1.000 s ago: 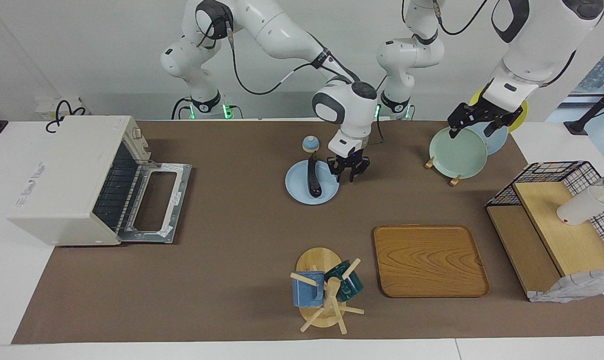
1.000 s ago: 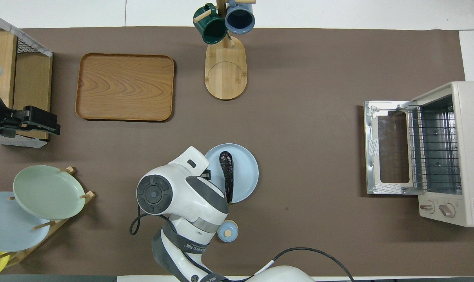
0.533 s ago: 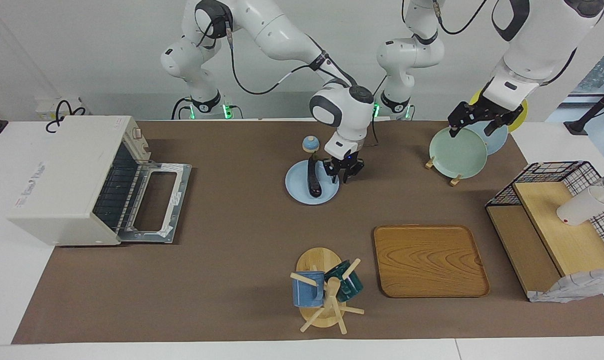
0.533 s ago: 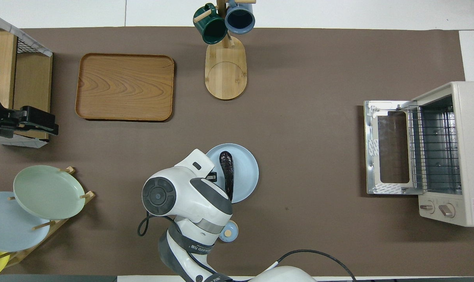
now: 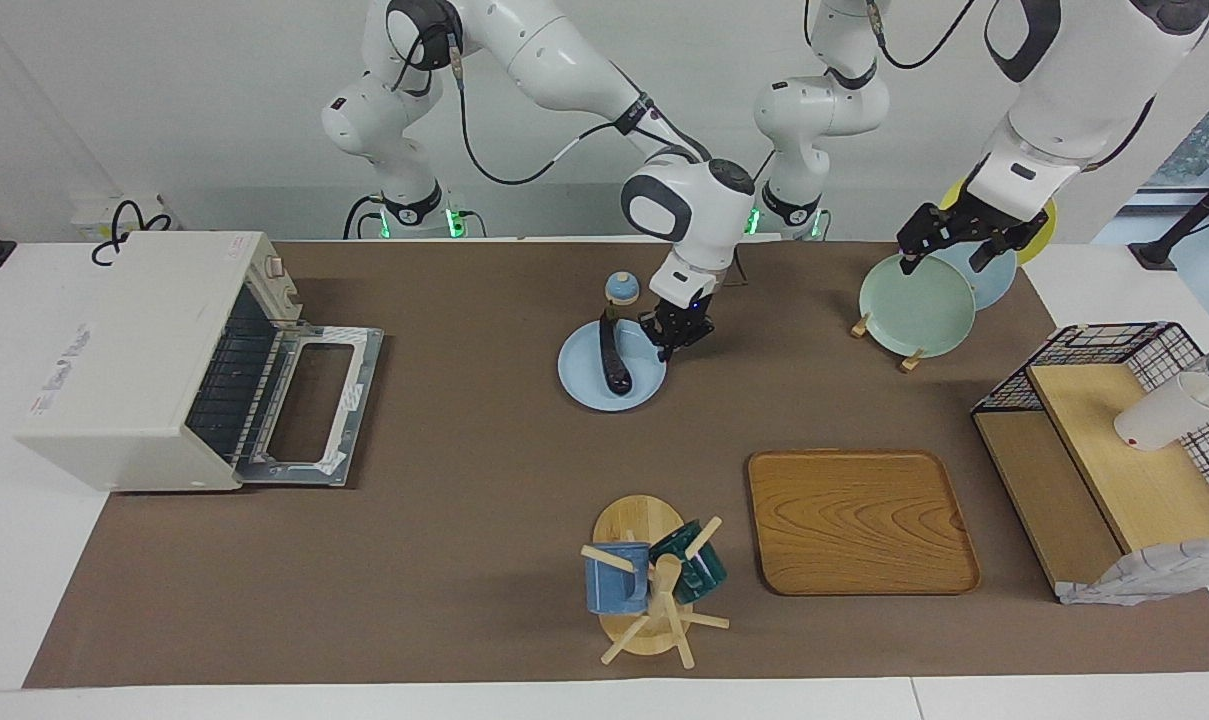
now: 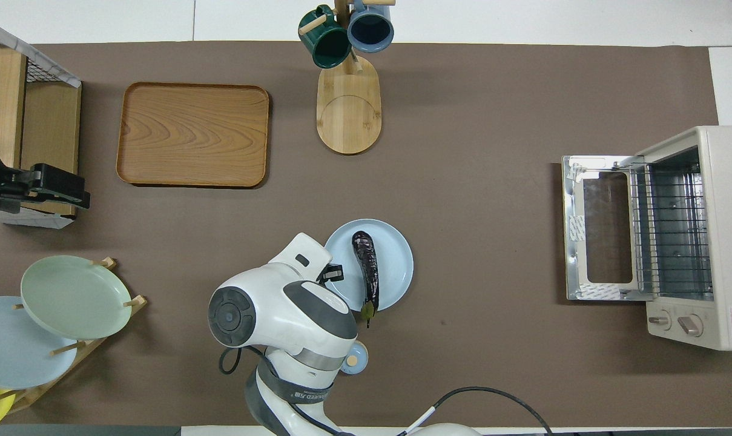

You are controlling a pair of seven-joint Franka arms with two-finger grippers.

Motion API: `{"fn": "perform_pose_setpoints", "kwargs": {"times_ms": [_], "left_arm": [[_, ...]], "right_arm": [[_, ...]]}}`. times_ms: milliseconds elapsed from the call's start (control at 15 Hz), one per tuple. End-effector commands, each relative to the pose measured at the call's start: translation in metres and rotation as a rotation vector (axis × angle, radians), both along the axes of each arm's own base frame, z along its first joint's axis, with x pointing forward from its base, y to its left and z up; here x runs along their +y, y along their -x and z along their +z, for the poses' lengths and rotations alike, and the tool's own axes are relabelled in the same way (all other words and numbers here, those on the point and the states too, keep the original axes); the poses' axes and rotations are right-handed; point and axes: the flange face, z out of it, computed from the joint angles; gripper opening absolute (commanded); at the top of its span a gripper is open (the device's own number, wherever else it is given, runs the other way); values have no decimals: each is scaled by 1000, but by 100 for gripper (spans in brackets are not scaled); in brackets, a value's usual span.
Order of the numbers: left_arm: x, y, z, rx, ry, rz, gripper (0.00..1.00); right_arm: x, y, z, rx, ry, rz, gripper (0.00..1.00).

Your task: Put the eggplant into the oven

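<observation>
Covering most of the table [image 5: 484, 520] is a brown mat, and the largest thing on it, the cream-white oven [image 5: 134, 360], is set at the right arm's end with its glass door [image 5: 309, 405] folded down flat and its wire rack [image 6: 668, 233] exposed. A black wire shelf with wooden boards [image 5: 1114, 450] is placed at the left arm's end, and a wooden tray [image 5: 859, 520] is laid near it, farther from the robots than the plates. A rack of upright plates [image 5: 919, 305] is kept close to the robots toward the left arm's end, and beside it, toward the shelf and tray, the left gripper [image 5: 954, 245] is held, its fingers spread wide and nothing gripped. A mug tree with a blue mug and a green mug [image 5: 649, 580] is stood at the table's edge farthest from the robots. Near the middle of the table a light blue plate [image 5: 586, 385] is found, and on it the eggplant [image 5: 612, 358] is laid lengthwise, its green stem end pointed toward the robots and jutting just past the rim. The right gripper [image 5: 672, 335] is lowered at the plate's rim just beside the eggplant, on the side toward the left arm's end; its fingers are closed, and the eggplant is not seen between them. A small blue knobbed object [image 5: 621, 290] is set just nearer to the robots than the plate.
</observation>
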Motion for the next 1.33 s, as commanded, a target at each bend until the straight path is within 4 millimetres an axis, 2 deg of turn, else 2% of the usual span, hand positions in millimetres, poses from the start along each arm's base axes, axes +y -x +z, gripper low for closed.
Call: {"fn": "perform_pose_setpoints", "kwargs": {"times_ms": [0, 67, 133, 200, 400, 533, 733, 800, 1000, 1133, 1267], "left_arm": [[1, 5, 6, -2, -18, 5, 100], [2, 5, 6, -2, -18, 6, 100], [2, 5, 6, -2, -18, 6, 100], [2, 5, 6, -2, -18, 5, 100], [2, 5, 5, -1, -18, 5, 100], [2, 5, 6, -1, -18, 6, 100], [2, 5, 6, -2, -18, 6, 100], [2, 5, 6, -2, -18, 5, 100], [2, 5, 6, -2, -18, 5, 100], [1, 5, 6, -2, -18, 5, 100], [2, 5, 6, -2, -18, 5, 100]], "right_arm": [[-11, -7, 15, 1, 83, 14, 0], [-22, -11, 20, 7, 104, -7, 0], [-44, -25, 31, 9, 104, -44, 0], [-68, -38, 33, 22, 115, -75, 0], [-125, -59, 33, 39, 175, -79, 0], [-178, -73, 40, 73, 189, -70, 0], [-281, -100, 69, 130, 174, -63, 0], [-306, -107, 76, 140, 170, -69, 0], [-362, -104, 84, 171, 173, -90, 0], [-397, -102, 78, 197, 189, -108, 0], [-422, -101, 75, 217, 201, -114, 0]]}}
